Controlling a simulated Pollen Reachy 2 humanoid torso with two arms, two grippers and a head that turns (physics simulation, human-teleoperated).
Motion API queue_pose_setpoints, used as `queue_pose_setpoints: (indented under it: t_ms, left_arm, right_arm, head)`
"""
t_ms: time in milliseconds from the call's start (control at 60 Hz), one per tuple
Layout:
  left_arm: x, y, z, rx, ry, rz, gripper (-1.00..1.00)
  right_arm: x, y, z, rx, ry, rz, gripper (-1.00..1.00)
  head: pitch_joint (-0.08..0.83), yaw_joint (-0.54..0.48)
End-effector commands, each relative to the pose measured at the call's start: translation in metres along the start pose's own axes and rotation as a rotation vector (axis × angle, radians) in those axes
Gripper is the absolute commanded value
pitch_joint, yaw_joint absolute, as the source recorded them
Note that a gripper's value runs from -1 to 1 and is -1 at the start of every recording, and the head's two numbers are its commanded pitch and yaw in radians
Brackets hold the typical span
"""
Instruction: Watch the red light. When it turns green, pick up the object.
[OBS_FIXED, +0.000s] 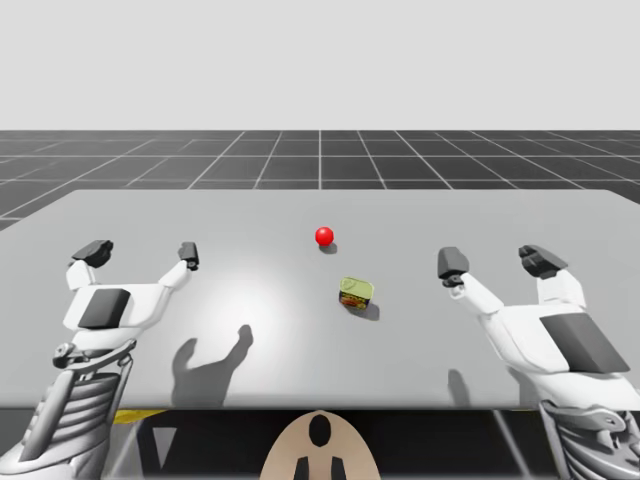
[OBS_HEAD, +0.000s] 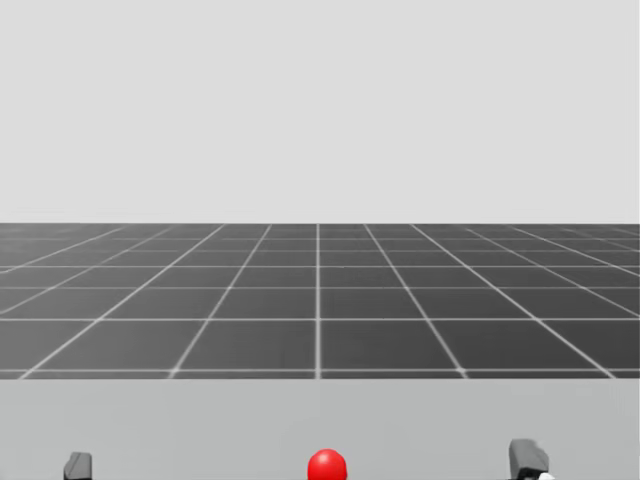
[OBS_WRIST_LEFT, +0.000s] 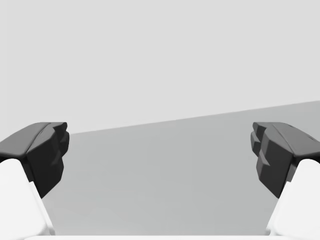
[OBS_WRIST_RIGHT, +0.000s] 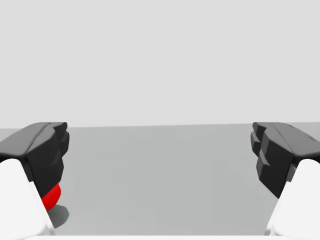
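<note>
Haste is the risk: with the light (OBS_FIXED: 324, 236) red and left claw (OBS_FIXED: 140, 252) and right claw (OBS_FIXED: 496, 262) spread, seizing the squat green can (OBS_FIXED: 356, 293) would jump the cue.

Your left end effector (OBS_FIXED: 142, 252) sits at the left, its fingers spread wide apart. Your right end effector (OBS_FIXED: 496, 262) mirrors it at the right, equally wide. Both arms reach in from the near edge.

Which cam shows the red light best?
High view: the whole red light on the table, just beyond the green can. Head view cuts it off at the picture's bottom edge. Right wrist view shows part of it behind a finger of my right gripper.
</note>
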Motion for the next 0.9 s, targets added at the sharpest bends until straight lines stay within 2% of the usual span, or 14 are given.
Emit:
queue_pose_setpoints:
  t_ms: [17,50,117,150,183,300,633,900]
  left_arm:
    - [-0.0003,0.0013,0.0004,0.005,0.006,-0.004,-1.0]
    - [-0.0003,0.0013,0.0004,0.004,0.005,-0.006,-1.0]
    - [-0.0004,0.0013,0.0003,0.003,0.006,-0.006,-1.0]
    - [-0.0007,0.0014,0.0,0.003,0.008,-0.007,-1.0]
    - [-0.0007,0.0014,0.0,0.002,0.009,-0.008,-1.0]
    - [-0.0009,0.0014,-0.0002,0.003,0.012,-0.01,-1.0]
    - [-0.0024,0.001,-0.001,0.001,0.01,-0.016,-1.0]
    - [-0.0029,0.001,-0.0012,-0.002,0.01,-0.019,-1.0]
  right_arm:
    - [-0.0002,0.0034,0.0041,-0.052,-0.006,-0.068,-1.0]
    - [-0.0001,0.003,0.0035,-0.053,-0.015,-0.051,-1.0]
    - [0.0014,0.0027,0.0023,-0.051,-0.022,-0.058,-1.0]
    - [0.0017,0.0015,0.0016,-0.049,-0.011,-0.047,-1.0]
    - [0.0013,0.0004,0.0015,-0.049,0.003,-0.058,-1.0]
    - [0.0013,-0.0008,0.001,-0.078,-0.012,-0.054,-1.0]
    - [-0.0018,0.001,0.001,-0.066,-0.019,-0.04,-1.0]
    - [-0.0027,0.0014,0.0012,-0.067,-0.025,-0.033,-1.0]
  head:
    - [0.01,0.0]
    - [0.012,0.0]
    - [0.021,0.0]
    - [0.039,0.0]
    - [0.052,0.0]
    - [0.148,0.01]
    - [0.414,-0.01]
    - [0.492,-0.03]
